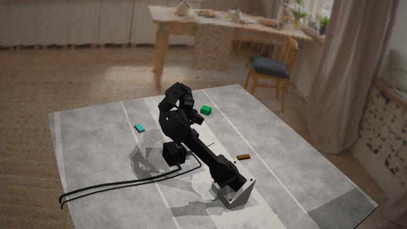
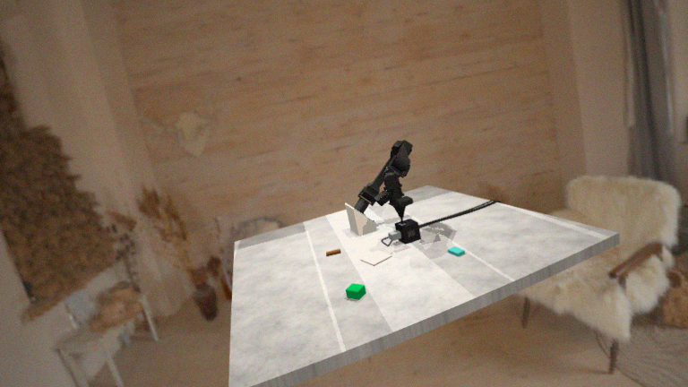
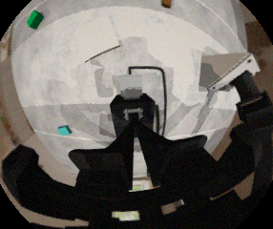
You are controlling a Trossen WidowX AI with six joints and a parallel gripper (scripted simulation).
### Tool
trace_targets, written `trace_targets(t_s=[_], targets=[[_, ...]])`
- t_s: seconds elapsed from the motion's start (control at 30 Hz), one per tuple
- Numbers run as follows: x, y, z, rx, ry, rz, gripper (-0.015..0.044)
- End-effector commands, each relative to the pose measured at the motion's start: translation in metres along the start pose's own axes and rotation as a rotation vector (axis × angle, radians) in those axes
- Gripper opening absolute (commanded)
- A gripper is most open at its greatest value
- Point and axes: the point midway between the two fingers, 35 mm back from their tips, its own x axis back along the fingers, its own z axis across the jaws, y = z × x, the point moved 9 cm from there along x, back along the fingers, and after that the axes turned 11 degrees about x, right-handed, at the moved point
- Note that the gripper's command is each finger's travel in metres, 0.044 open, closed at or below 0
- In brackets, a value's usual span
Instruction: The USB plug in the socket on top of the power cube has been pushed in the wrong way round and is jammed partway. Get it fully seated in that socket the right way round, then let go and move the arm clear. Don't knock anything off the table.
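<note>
The black power cube (image 1: 172, 155) (image 2: 412, 234) (image 3: 119, 108) stands on the table with the light outline of its socket (image 3: 133, 110) on top. My gripper (image 2: 402, 219) (image 3: 135, 124) points down over the cube, fingertips close together at the top socket. It is shut on the USB plug, which is small, dark and almost wholly hidden. How deep the plug sits and which way round it is cannot be made out. In the top view the forearm hides the fingertips. A grey connector (image 2: 394, 235) (image 3: 128, 85) sits at the cube's side, with a thin looping cable (image 3: 165, 95).
Two black cables run from the cube over the table edge. A teal block (image 1: 139, 128) (image 2: 456, 251), a green block (image 1: 205, 109) (image 2: 356, 291), a brown block (image 1: 243, 157) (image 2: 333, 253) and a flat pale pad (image 2: 375, 259) lie around. The arm's wedge-shaped base (image 2: 356, 226) stands behind.
</note>
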Motion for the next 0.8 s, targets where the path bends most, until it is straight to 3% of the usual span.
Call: trace_targets(t_s=[0.0,0.4,0.53,0.77], targets=[[-0.0027,-0.0011,0.0006,0.002,-0.003,0.005,0.0000],[-0.0027,-0.0011,0.0006,0.002,-0.003,0.005,0.0000],[-0.0001,0.0001,0.0001,0.000,0.001,0.000,0.0095],[-0.0001,0.0001,0.0001,0.000,0.001,0.000,0.0095]])
